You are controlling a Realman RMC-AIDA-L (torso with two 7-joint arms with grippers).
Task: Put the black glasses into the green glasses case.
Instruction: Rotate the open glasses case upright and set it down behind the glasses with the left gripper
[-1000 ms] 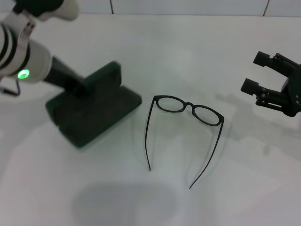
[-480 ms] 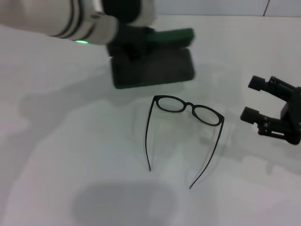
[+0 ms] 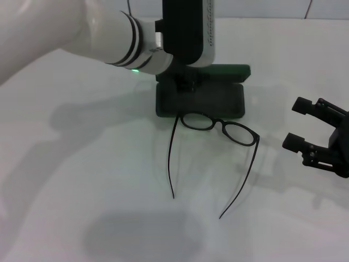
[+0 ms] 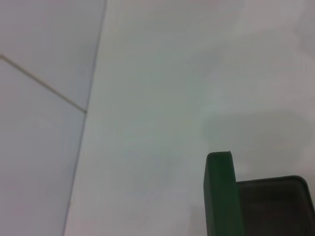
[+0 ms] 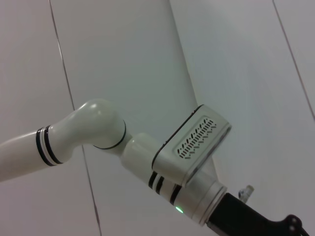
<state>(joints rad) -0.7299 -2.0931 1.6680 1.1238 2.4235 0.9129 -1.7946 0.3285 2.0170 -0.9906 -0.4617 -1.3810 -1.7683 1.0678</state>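
The black glasses (image 3: 219, 126) lie open on the white table (image 3: 82, 180), lenses toward the far side and temple arms pointing toward me. The green glasses case (image 3: 218, 98) stands open just behind them, its lid upright at the back; one lens rim touches its near edge. My left gripper (image 3: 184, 83) reaches in from the left and holds the case, mostly hidden under the wrist. The left wrist view shows the lid's edge (image 4: 220, 196) and the dark interior (image 4: 275, 206). My right gripper (image 3: 295, 123) is open and empty, right of the glasses.
My left arm (image 3: 109, 33) spans the far left of the table above its surface; it also shows in the right wrist view (image 5: 147, 157). A tiled wall (image 3: 245, 8) runs along the table's far edge.
My left arm has swept the green case from the left side of the table to the centre, right behind the glasses. The right gripper has dropped slightly. The glasses have not moved.
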